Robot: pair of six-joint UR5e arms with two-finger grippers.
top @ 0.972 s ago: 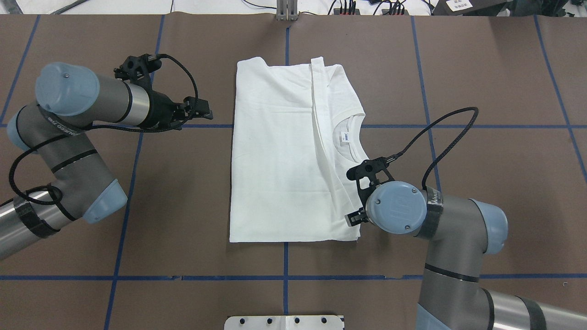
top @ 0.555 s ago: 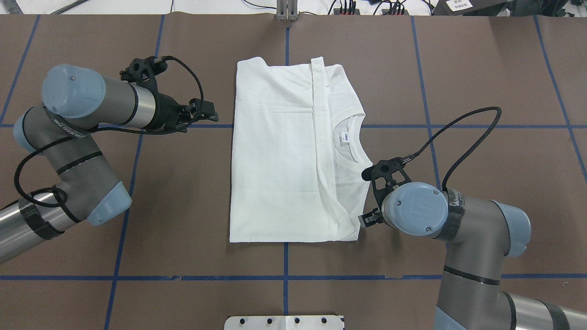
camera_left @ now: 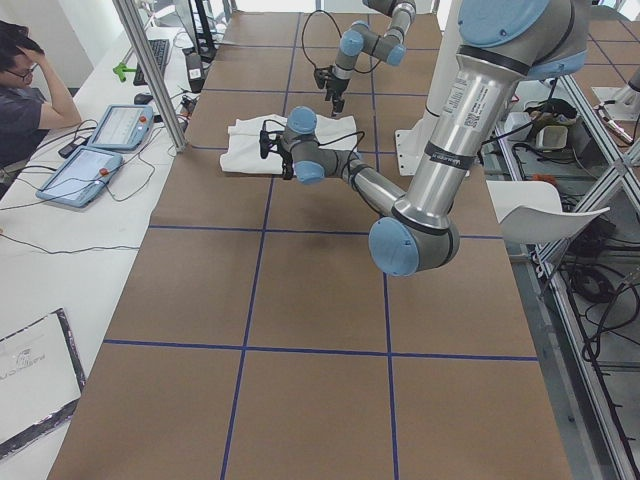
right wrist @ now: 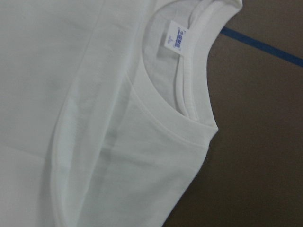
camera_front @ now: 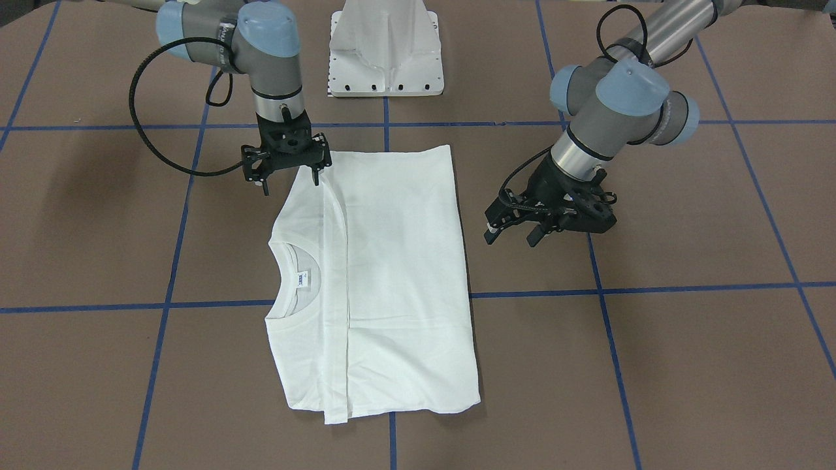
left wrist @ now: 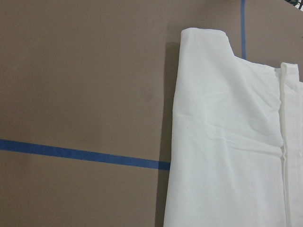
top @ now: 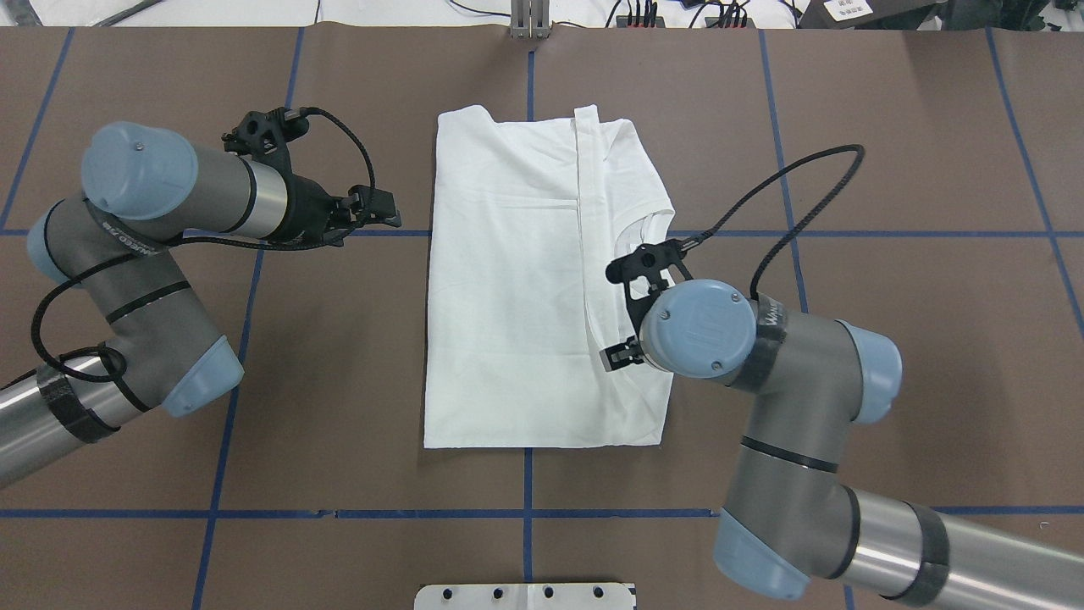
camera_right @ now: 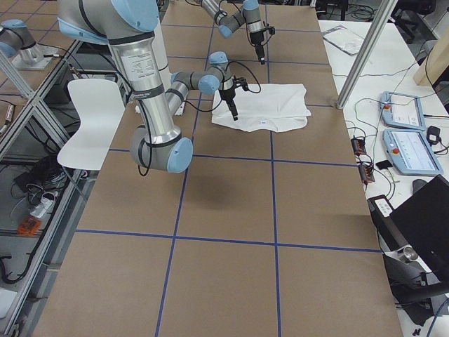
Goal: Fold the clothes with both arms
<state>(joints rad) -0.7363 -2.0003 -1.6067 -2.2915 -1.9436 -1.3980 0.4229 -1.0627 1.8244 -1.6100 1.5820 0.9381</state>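
The clothes are one white T-shirt (top: pixel 508 296) lying flat on the brown table, folded into a rectangle (camera_front: pixel 398 274). Its ribbed collar and small neck tag (right wrist: pixel 176 38) face my right side, and a folded strip runs along its length. My right gripper (camera_front: pixel 289 181) hovers open over the shirt's right edge, with nothing between its fingers. From overhead its wrist (top: pixel 696 329) hides most of it. My left gripper (camera_front: pixel 511 236) stands open just left of the shirt (left wrist: pixel 222 142), apart from the cloth (top: pixel 391 212). Small blue printed text shows on the tag.
The white pedestal base (camera_front: pixel 385 49) stands at the near table edge between the arms. Blue tape lines (top: pixel 889 234) cross the brown cover. Cables and plugs (top: pixel 644 15) lie along the far edge. A person (camera_left: pixel 30 90) sits at a side desk with tablets (camera_left: pixel 120 125).
My right arm first pulled a little to the right, then swung forward and left over the shirt, toward the collar. The left arm has barely shifted. The shirt lies as before, but its folded strip is straighter.
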